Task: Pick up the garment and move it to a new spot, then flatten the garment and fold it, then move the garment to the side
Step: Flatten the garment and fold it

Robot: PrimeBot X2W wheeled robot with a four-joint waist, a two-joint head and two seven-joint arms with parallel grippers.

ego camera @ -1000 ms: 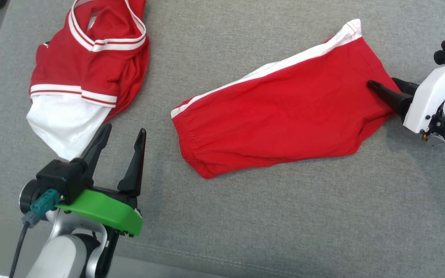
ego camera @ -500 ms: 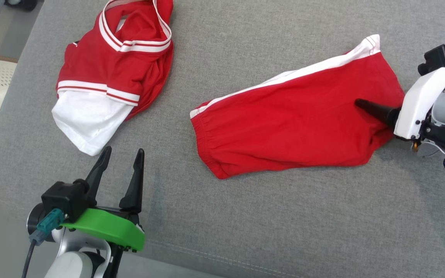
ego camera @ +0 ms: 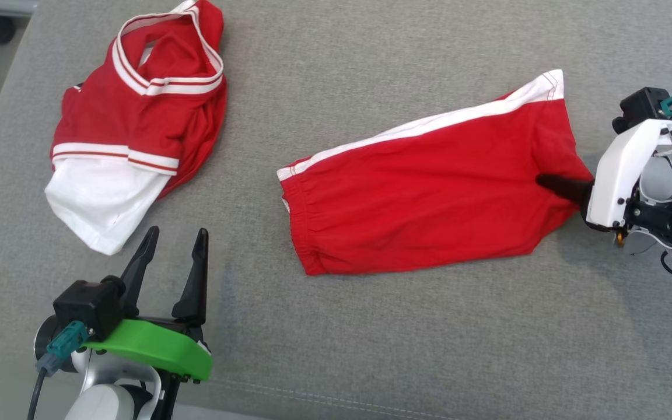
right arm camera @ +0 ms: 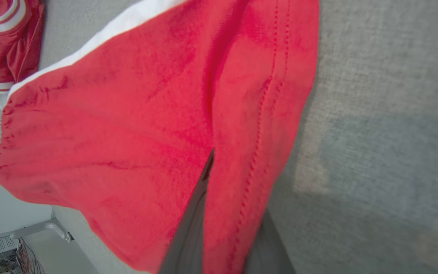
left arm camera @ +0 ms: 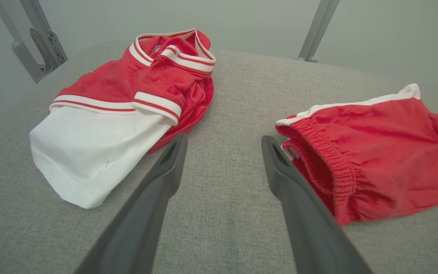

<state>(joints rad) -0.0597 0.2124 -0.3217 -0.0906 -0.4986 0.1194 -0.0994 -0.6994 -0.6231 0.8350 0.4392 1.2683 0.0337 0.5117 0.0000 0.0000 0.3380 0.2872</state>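
Garment (ego camera: 423, 192) hem lies pinched between right gripper (ego camera: 544, 182) fingers

Plain bright red shorts (ego camera: 429, 198); white stripe along one long edge, thin red stitch lines at stripe's hem end; gathered waistband same red.
Red shirt (ego camera: 137, 116); neck and sleeve bands white with thin red line; lower panel plain white.
Mid-grey tabletop (ego camera: 406, 350), woven heathered cloth, pale stitched seam near front edge.
On left claw (ego camera: 177, 233): black fingers, black block, bright green bracket, teal plug, silver-grey wrist.
On right claw (ego camera: 546, 182): black finger, white shell, black block, teal plug.
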